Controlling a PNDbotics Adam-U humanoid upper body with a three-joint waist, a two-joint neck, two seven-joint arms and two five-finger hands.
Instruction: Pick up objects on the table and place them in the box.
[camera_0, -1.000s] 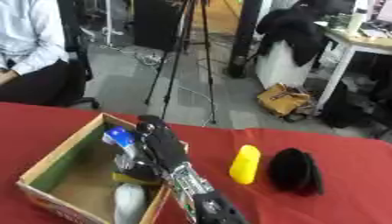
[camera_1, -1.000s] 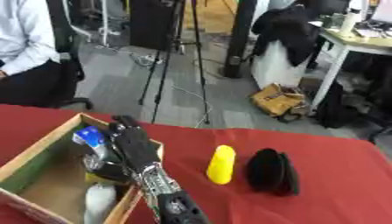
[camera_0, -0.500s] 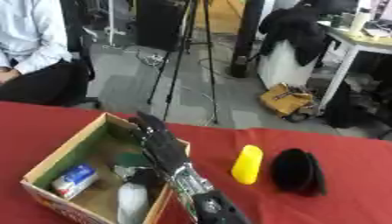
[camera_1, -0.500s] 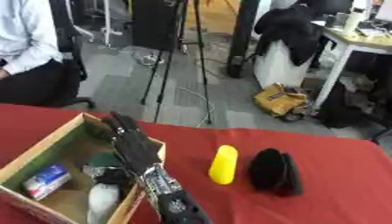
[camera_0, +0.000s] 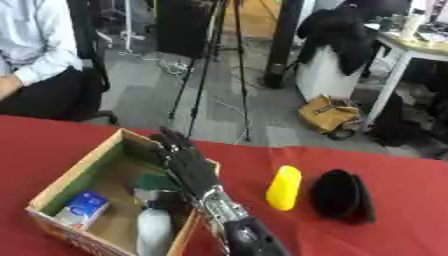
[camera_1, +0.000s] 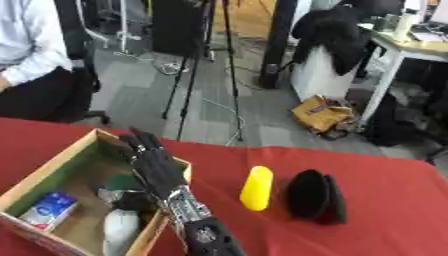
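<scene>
Right hand (camera_0: 188, 165) comes up from bottom centre, fingers straight & spread, holding nothing, over the right wall of the cardboard box (camera_0: 83, 167) at lower left. A sec ago its fingers were curled over the blue-white pack inside the box; half a sec ago the pack was already out of the hand. Now the blue-white pack (camera_0: 80, 209) lies on the box floor, lower-left part. Also in box: white bottle-like item (camera_0: 154, 232) near the front edge, and dark green thing (camera_0: 156, 181) by the hand. On red table (camera_0: 398, 240) right of box: yellow oblong item (camera_0: 283, 187), then black rounded item (camera_0: 339, 195) just beside it, both unmoved. Left hand not seen.
</scene>
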